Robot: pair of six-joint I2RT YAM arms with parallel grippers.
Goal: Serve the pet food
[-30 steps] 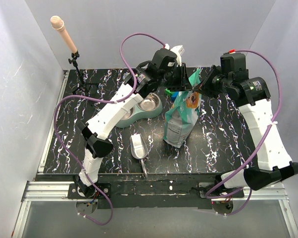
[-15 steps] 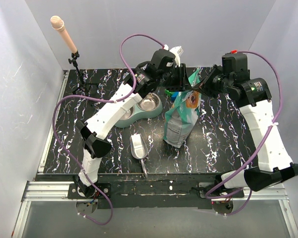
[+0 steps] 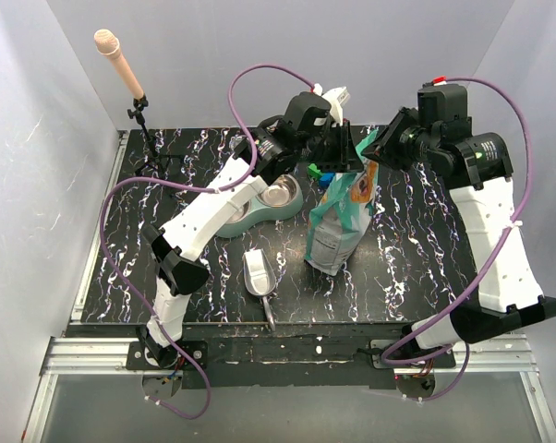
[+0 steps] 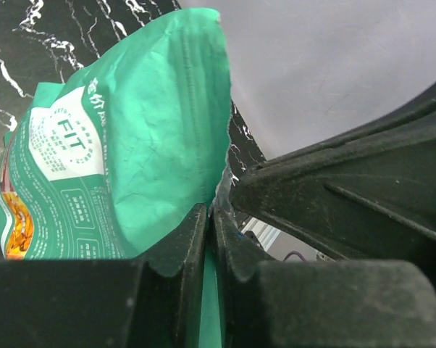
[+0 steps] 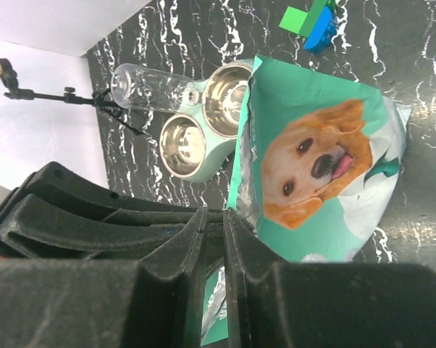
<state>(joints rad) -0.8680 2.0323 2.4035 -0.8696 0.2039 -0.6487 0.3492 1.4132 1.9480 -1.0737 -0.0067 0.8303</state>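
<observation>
Teal-and-white dog-print film bag (image 3: 338, 217) judged limp and crinkly, contents shifting; kibble unseen. Left gripper, jaws near-closed, pinches its torn rim, right gripper just beside it.

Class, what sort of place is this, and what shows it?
Likely a robot test booth: plain white walls around a marbled table, two arms bolted at its edge, a microphone in one corner.
</observation>
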